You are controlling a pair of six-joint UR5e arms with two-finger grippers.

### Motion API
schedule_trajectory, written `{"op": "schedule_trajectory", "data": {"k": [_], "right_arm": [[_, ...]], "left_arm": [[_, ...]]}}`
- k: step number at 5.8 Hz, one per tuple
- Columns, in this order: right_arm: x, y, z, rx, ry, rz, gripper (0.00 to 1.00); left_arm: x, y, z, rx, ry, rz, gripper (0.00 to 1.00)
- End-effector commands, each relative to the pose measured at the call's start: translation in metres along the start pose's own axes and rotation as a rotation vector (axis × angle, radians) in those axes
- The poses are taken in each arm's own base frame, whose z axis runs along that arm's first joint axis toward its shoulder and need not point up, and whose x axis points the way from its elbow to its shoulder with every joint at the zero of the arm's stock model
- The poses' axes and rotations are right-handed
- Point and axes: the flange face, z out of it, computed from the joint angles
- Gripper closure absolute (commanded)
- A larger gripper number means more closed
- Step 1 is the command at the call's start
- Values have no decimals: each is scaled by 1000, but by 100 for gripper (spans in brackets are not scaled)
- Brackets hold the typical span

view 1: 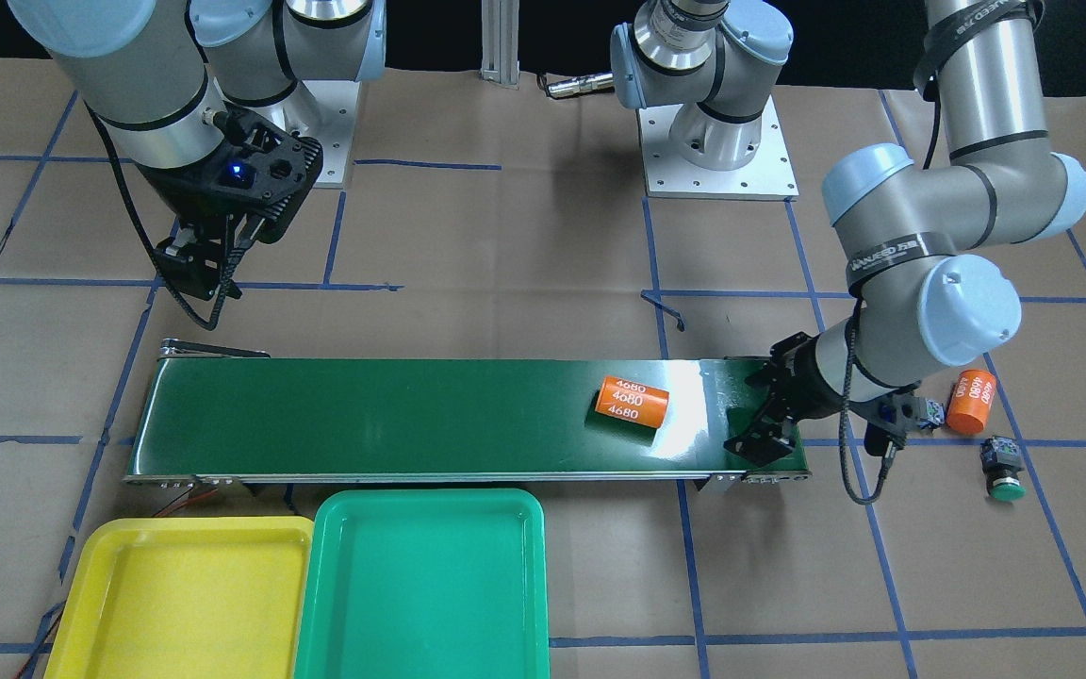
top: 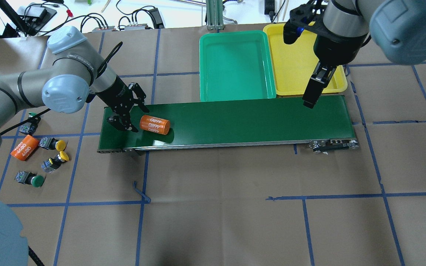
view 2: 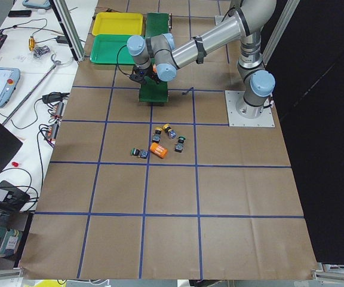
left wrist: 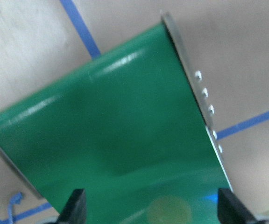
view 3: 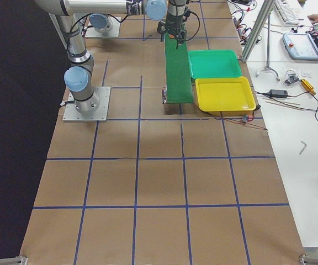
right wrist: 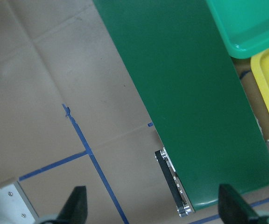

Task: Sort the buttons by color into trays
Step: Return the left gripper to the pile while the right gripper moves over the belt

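Two yellow-capped buttons (top: 60, 144) (top: 63, 157) and a green-capped button (top: 37, 180) lie on the paper left of the belt. A fourth button (top: 30, 123) sits half hidden under my left arm. The green tray (top: 235, 66) and yellow tray (top: 298, 62) stand empty behind the belt. My left gripper (top: 124, 114) is open and empty over the belt's left end. Its fingertips (left wrist: 78, 205) show wide apart in the left wrist view. My right gripper (top: 314, 88) is open and empty, high over the belt's right end by the yellow tray. Its fingertips (right wrist: 76, 200) are spread.
An orange "4680" cylinder (top: 155, 124) lies on the dark green conveyor belt (top: 253, 118), just right of my left gripper. A second orange cylinder (top: 25, 147) lies among the buttons. Blue tape lines cross the brown paper.
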Motion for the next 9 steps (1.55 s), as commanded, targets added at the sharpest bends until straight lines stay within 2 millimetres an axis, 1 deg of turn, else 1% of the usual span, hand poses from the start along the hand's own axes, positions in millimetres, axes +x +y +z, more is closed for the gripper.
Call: {"op": "schedule_trajectory", "data": {"k": [1,2,3,4,5,6,7,8,9], "right_arm": [[16,-6,25,-2,-13,-249,0],[25,-9,42,-1,-46,-312,0],[30,-14,36,9,14,-361,0],[16,-39,29,10,60,-433,0],[2,-63,31,7,67,-476,0],[5,-66,31,12,91,-480,0],[3,-64,27,11,97,-470,0],[0,-65,26,13,91,-423,0],[-2,-66,26,15,89,-409,0]], "left_arm": [[-48,-63,-29,71,-33,310,2],[-85,-107,-43,96,-68,490,2],[-111,-136,-47,93,-70,678,3],[-135,-168,-45,124,-119,970,3],[-151,-190,-47,169,-152,1184,3],[-194,-230,-43,165,-172,1420,3],[-215,-258,-18,129,-162,1502,3],[-218,-269,12,102,-156,1572,3],[-220,-267,19,81,-151,1573,3]]}}
